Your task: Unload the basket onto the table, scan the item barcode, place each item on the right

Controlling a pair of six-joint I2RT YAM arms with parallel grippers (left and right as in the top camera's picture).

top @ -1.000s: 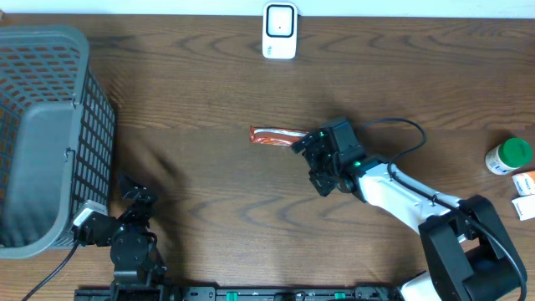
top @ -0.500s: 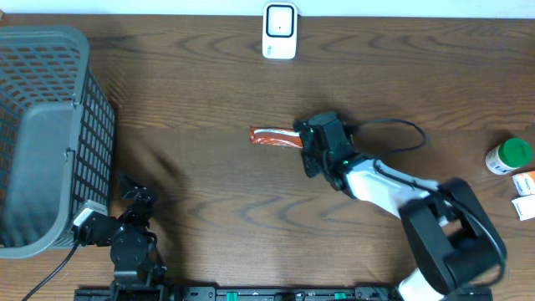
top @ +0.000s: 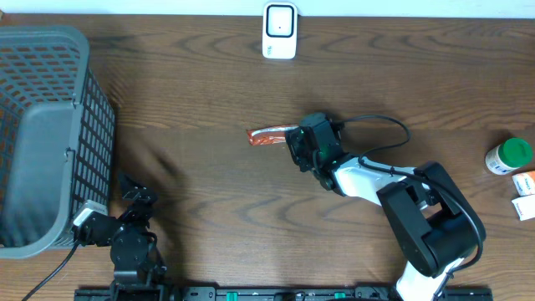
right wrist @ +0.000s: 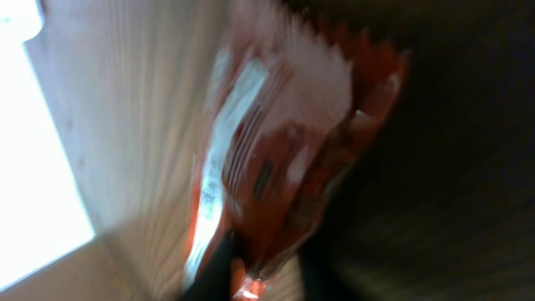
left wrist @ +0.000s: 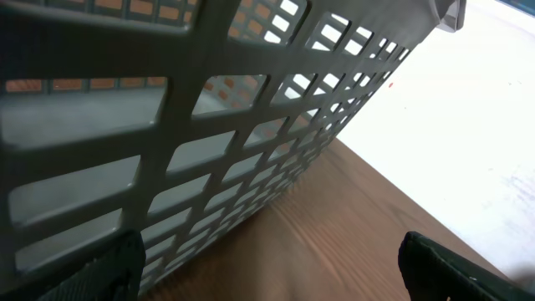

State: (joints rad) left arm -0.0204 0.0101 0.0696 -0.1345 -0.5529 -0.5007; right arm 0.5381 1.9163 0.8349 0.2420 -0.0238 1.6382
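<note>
The item is a red foil packet (top: 267, 136) lying flat near the middle of the brown table. My right gripper (top: 294, 144) is at its right end. In the right wrist view the packet (right wrist: 276, 167) fills the blurred frame, and its near end is pinched between the dark fingers of the right gripper (right wrist: 263, 267). A white barcode scanner (top: 279, 31) stands at the table's far edge, well apart from the packet. My left gripper (top: 134, 194) is raised at the front left beside the basket, open (left wrist: 272, 276) with only bare wood between its fingers.
A large grey mesh basket (top: 42, 134) takes up the left side and looms close in the left wrist view (left wrist: 209, 125). A green-capped bottle (top: 510, 156) and small boxes (top: 525, 194) sit at the right edge.
My right gripper has moved left onto the packet's right end and closed on it. The packet has shifted slightly. The left arm has not moved.
</note>
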